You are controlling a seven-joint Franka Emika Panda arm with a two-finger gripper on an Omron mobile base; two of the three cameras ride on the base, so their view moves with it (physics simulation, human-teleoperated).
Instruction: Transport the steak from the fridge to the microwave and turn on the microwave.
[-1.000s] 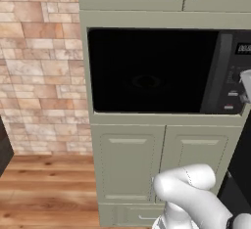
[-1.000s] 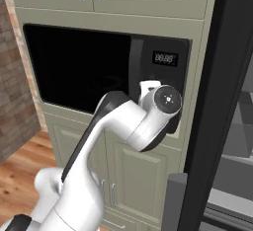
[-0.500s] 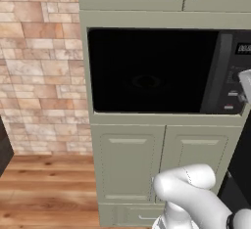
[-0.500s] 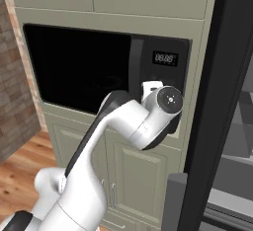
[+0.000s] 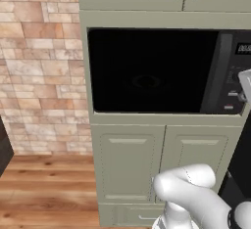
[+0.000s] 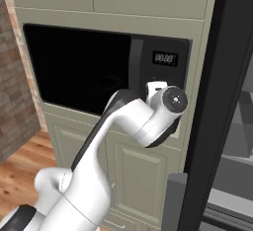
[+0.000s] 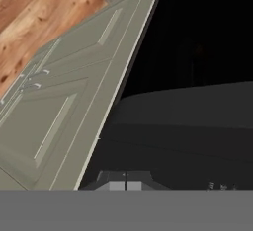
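Microwave (image 5: 152, 71): centre frame, door shut; control panel (image 6: 164, 84) at right edge. Steak: can't see it behind dark glass, presumably inside. End effector (image 7: 125, 186): bottom of hand view, fingers pressed together, holding nothing, hard against panel. I'd push start button squarely, lightly, avoiding neighbouring buttons and knob.

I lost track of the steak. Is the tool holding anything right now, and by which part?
Nothing is held. The tool is shut with no steak between its tips, right up against the microwave by its control panel.
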